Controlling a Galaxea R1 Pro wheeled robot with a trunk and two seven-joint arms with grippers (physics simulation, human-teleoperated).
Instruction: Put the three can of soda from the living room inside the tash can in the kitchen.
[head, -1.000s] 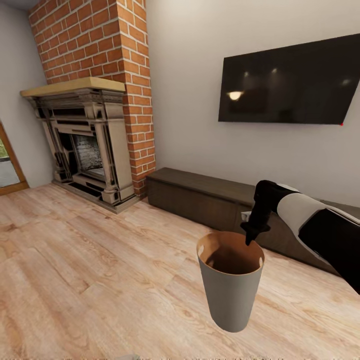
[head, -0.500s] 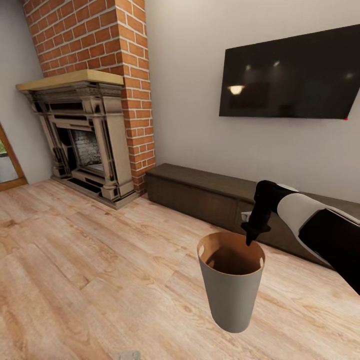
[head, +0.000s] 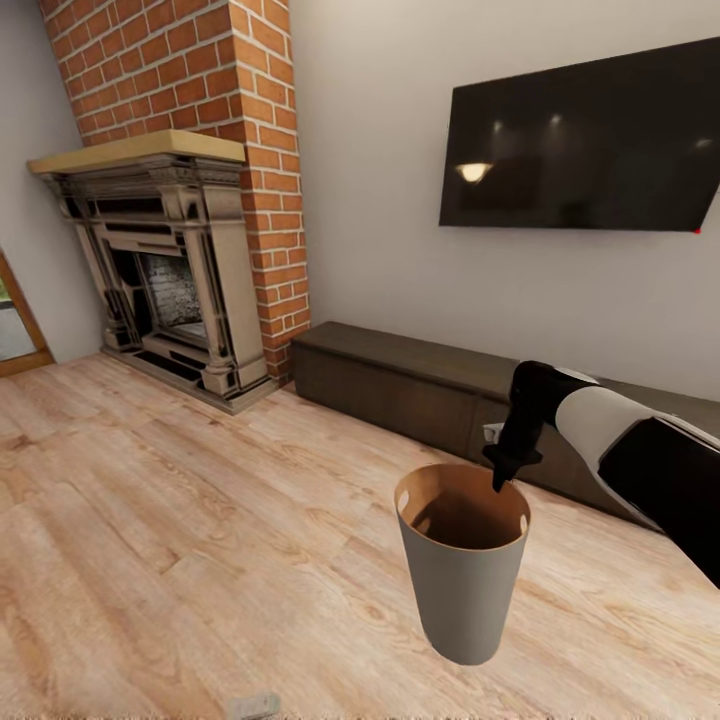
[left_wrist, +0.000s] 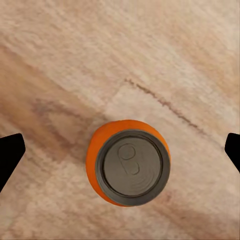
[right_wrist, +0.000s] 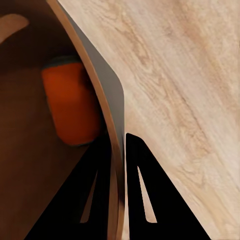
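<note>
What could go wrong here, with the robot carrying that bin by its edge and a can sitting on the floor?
The right gripper pinches only the thin rim of the trash can, which hangs clear of the floor; it could slip or swing, tossing out the orange can inside. Under the open left gripper, a second orange can stands upright on the wood floor; a slightly off-centre descent might tip it and send it rolling.

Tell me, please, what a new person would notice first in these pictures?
The trash can, held off the wood floor by the right gripper, jaws pinching its rim, with an orange can inside. Next, a second orange can standing upright on the floor below the open left gripper. Behind, the brick fireplace and wall TV.
</note>
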